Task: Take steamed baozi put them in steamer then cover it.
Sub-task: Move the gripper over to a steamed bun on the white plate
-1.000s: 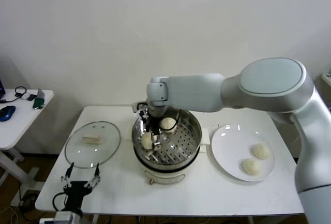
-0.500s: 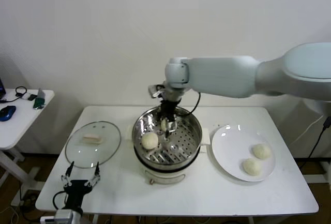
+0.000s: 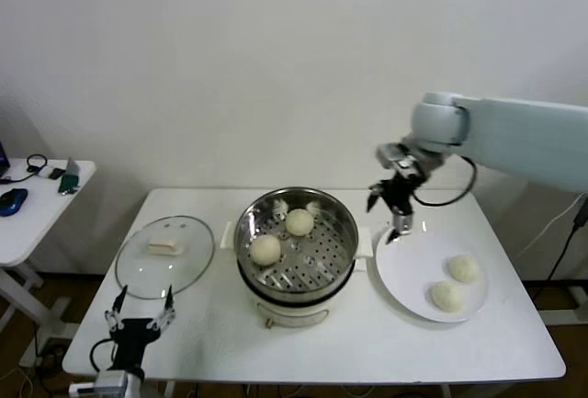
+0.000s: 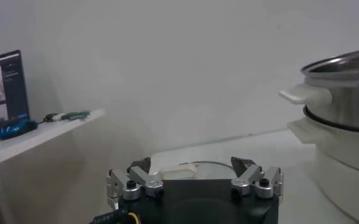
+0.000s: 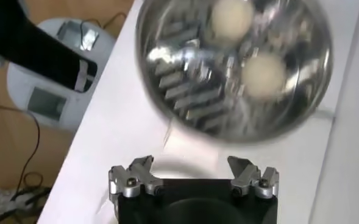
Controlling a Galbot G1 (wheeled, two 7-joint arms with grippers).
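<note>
The steamer [image 3: 296,242] stands at the table's middle with two baozi on its tray, one at the back [image 3: 299,221] and one at the left [image 3: 265,249]. They also show in the right wrist view [image 5: 263,74]. Two more baozi lie on the white plate [image 3: 404,269], one farther back [image 3: 464,268] and one nearer [image 3: 447,297]. The cover [image 3: 165,253] lies flat on the table at the left. My right gripper [image 3: 397,219] is open and empty, above the gap between steamer and plate. My left gripper [image 3: 140,313] is open, low at the table's front left, near the cover.
A small white side table [image 3: 37,205] with a blue mouse [image 3: 11,200] and cables stands at the far left. The steamer's white side handle [image 4: 298,94] shows in the left wrist view. The wall runs close behind the table.
My right gripper has left the steamer and swung right, from over the tray to above the plate's far edge, empty. A second baozi now lies uncovered in the steamer. The left arm stayed put.
</note>
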